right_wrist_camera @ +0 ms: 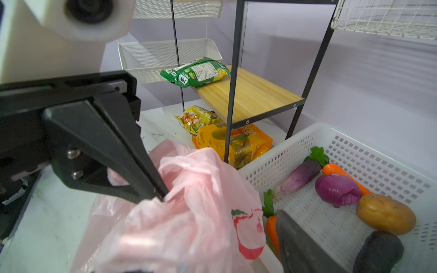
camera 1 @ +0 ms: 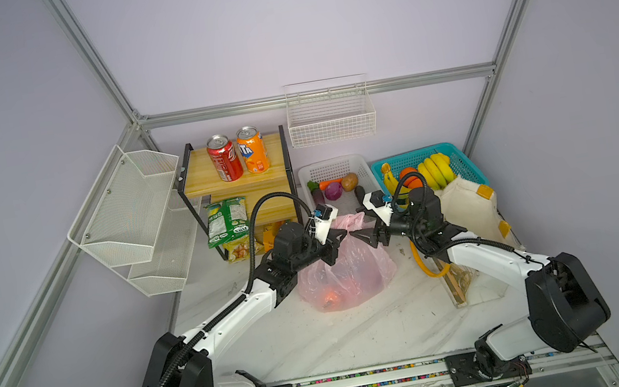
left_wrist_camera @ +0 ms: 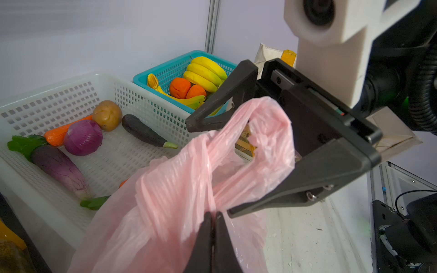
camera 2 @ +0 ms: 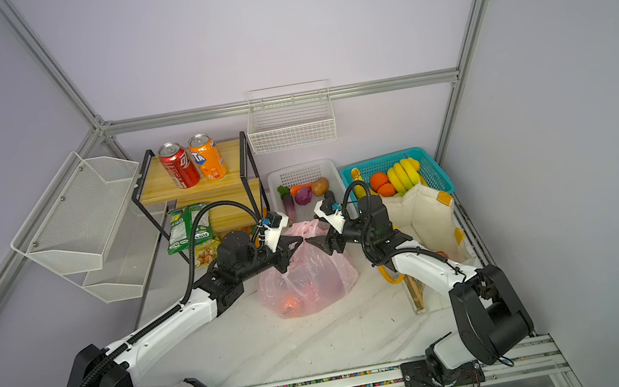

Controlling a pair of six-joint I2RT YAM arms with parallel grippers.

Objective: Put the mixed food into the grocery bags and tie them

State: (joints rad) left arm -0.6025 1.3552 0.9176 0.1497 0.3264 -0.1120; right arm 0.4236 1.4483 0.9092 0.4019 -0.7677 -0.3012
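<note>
Partly done, at a guess: a red-orange lump [camera 1: 330, 298] and a purple lump [camera 1: 371, 277] already inside the pink bag [camera 1: 347, 272] on the table [camera 1: 363, 333], left gripper [left_wrist_camera: 212, 218] pinched tight on its bunched top, right gripper [left_wrist_camera: 210, 167] wide open around a handle loop [left_wrist_camera: 272, 132]. Left to pack: red soda can [camera 1: 224, 157] on the shelf [camera 1: 201, 186], purple onion [camera 1: 333, 190] and dark eggplant [camera 1: 359, 193] in the white basket [camera 1: 332, 163], yellow chip packet [camera 1: 237, 250] under the shelf. No knot yet; cream tote [camera 1: 469, 203] slumped by the blue basket [camera 1: 419, 152].
</note>
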